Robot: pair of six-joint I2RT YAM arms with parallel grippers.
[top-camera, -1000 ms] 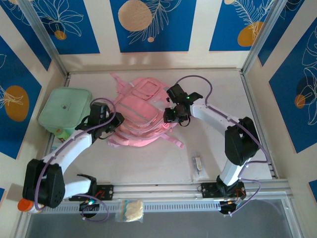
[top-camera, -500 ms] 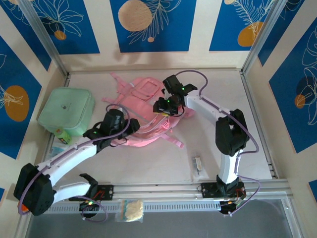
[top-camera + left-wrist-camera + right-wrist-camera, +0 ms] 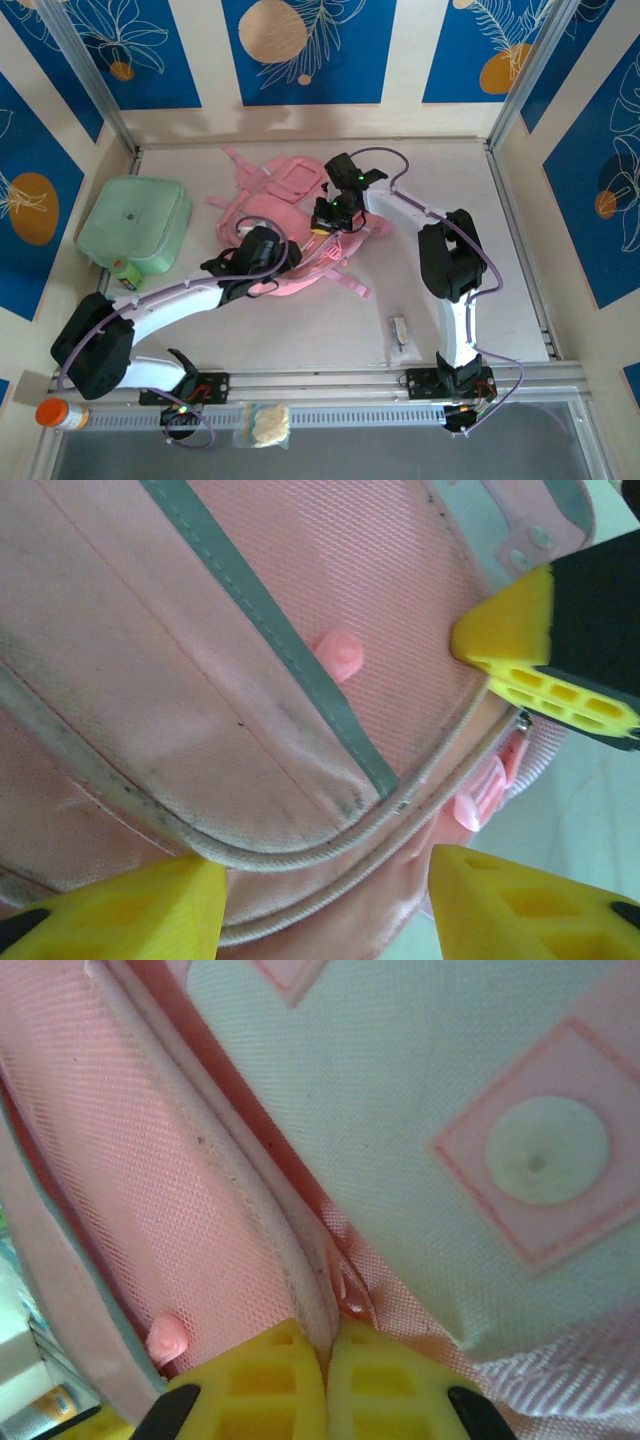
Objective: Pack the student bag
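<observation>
Pink fabric is seen close up in both wrist views. The bag [image 3: 285, 210] lies flat on the table [image 3: 460, 170], about the middle and towards the far side. The right gripper [image 3: 328, 215] is set on the bag's right part with its jaws closed together, and the piped seam [image 3: 290, 1260] is pinched between them (a thin bite, judged from the right wrist view). The left gripper [image 3: 258, 262] is held over the bag's near-left edge with its jaws wide apart, and nothing is gripped. No opening is made out in the bag, and nothing is seen going in. The case [image 3: 135, 225] is left of the bag and apart from it. A packet [image 3: 262, 425] and a bottle [image 3: 55, 412] are at the near edge. Packing is judged hardly begun: the bag is not yet opened and no item is loaded.
</observation>
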